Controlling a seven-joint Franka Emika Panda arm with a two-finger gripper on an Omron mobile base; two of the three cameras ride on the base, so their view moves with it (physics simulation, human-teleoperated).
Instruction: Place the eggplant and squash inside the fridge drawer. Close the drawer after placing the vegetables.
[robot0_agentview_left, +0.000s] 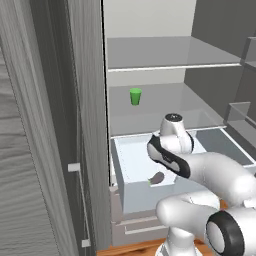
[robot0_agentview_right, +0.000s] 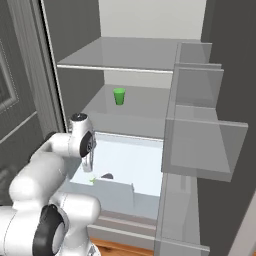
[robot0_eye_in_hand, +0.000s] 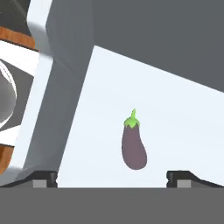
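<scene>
eggplant (robot0_eye_in_hand: 133, 148) lies in fridge drawer (robot0_eye_in_hand: 183, 113)

A dark purple eggplant (robot0_eye_in_hand: 134, 151) with a bright green stem cap is seen against the pale bluish-white floor of the drawer (robot0_eye_in_hand: 183, 127). A green cup (robot0_agentview_left: 135, 96) is set on a translucent grey shelf (robot0_agentview_left: 165, 112). The arm (robot0_agentview_left: 200, 175) is coloured white with dark joints. A grey wood grain is shown on the door (robot0_agentview_left: 30, 165).

Glossy purple eggplant (robot0_eye_in_hand: 134, 148) lies flat inside the open fridge drawer (robot0_agentview_left: 131, 196).
</scene>
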